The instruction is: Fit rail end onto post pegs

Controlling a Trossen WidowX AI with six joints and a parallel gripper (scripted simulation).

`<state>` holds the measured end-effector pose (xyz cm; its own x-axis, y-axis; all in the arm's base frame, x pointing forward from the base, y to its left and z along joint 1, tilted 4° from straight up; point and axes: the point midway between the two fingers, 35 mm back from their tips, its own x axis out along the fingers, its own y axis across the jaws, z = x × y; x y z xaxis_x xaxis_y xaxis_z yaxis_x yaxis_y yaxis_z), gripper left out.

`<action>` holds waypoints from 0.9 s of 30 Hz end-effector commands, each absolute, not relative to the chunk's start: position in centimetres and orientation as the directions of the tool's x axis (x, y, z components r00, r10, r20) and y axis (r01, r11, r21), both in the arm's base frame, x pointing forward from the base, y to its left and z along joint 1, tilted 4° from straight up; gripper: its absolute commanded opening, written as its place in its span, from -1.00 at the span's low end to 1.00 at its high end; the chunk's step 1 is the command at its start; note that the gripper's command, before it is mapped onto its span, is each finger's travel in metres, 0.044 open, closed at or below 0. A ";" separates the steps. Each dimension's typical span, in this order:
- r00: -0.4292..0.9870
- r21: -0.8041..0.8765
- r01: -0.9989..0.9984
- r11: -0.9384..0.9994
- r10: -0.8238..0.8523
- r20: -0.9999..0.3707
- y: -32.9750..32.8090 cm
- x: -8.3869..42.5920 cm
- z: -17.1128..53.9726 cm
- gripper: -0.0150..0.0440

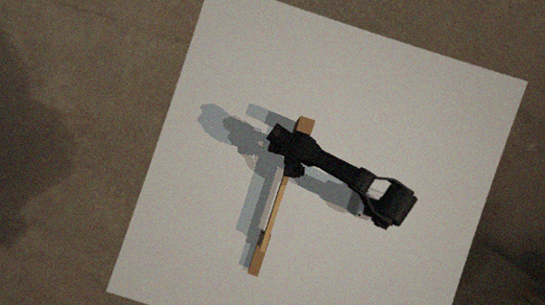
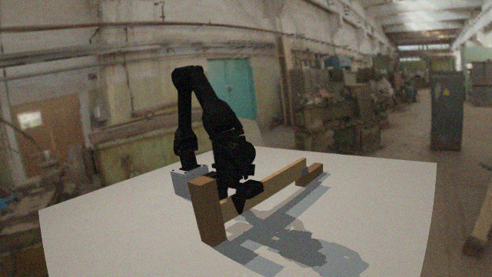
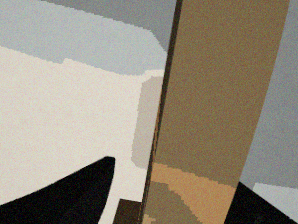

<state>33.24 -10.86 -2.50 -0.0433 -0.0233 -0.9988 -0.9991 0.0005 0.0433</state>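
Jaws: parted (image 1: 288, 158) (image 2: 231, 201) (image 3: 175, 190), gripping nothing; a gap shows beside 1 finger in the wrist view.
Rail: raised off the table (image 1: 393, 91) (image 2: 365, 231) (image 3: 60, 115), between the jaws; rail (image 1: 275, 207) (image 2: 284, 176) (image 3: 220, 90).
Long axis: from post (image 1: 304, 125) (image 2: 207, 211) to footboard block (image 1: 255, 265) (image 2: 313, 173), crossing the jaws' closing line.
Post end: apparently against the post; contact uncertain.
Far end: at the bracket (image 2: 304, 171).
Next: probably withdrawing upward, clear of both rail sides.
Count: 1 rail, 1 post, 1 block, 1 bracket; 0 pegs visible.
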 end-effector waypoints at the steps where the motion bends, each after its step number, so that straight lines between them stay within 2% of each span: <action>1: -0.042 0.042 -0.999 0.000 -0.024 -0.999 -10.8 33.3 -2.5 0.67; 5: -0.042 0.042 -0.999 0.000 -0.024 -0.999 -10.8 33.3 -2.5 1.00; 12: -0.042 0.042 -0.999 0.000 -0.024 -0.999 -10.7 33.3 -2.3 1.00; 17: -0.040 0.040 -0.999 0.003 -0.026 -0.999 -7.7 33.4 0.4 1.00; 27: -0.040 0.040 -0.999 0.003 -0.026 -0.999 -7.7 33.4 0.4 1.00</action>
<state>33.45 -7.85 0.34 -0.0383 -0.0272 -0.9989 -0.9993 0.0005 0.0383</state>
